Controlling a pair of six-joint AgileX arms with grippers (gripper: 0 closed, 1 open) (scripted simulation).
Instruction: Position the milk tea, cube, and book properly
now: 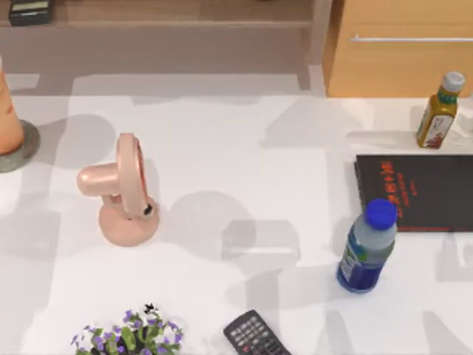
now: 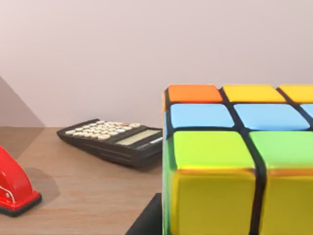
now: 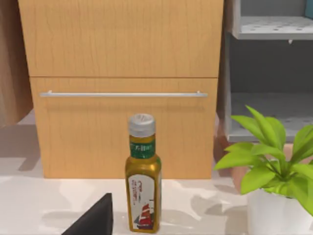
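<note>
The cube (image 2: 234, 161) looms close in the left wrist view, with orange, yellow, blue and green stickers on top and yellow ones in front. It hangs over a wooden shelf (image 2: 83, 196). One dark finger (image 2: 145, 224) of my left gripper lies against its side, and the gripper is shut on it. The milk tea (image 1: 6, 118), a peach-orange tapered container, stands on a grey disc (image 1: 26, 148) at the table's far left edge, cut off by the frame. The book is in view. In the right wrist view a dark finger (image 3: 95, 220) of my right gripper points towards the wooden cabinet (image 3: 122, 122).
On the shelf lie a black calculator (image 2: 112, 139) and a red stapler (image 2: 14, 183). The table holds a pink fan (image 1: 122, 188), a blue bottle (image 1: 367, 248), an olive-yellow bottle (image 1: 437, 111), a black volume with red lettering (image 1: 417, 192), a remote (image 1: 255, 336), purple flowers (image 1: 129, 336) and a potted plant (image 3: 274, 166).
</note>
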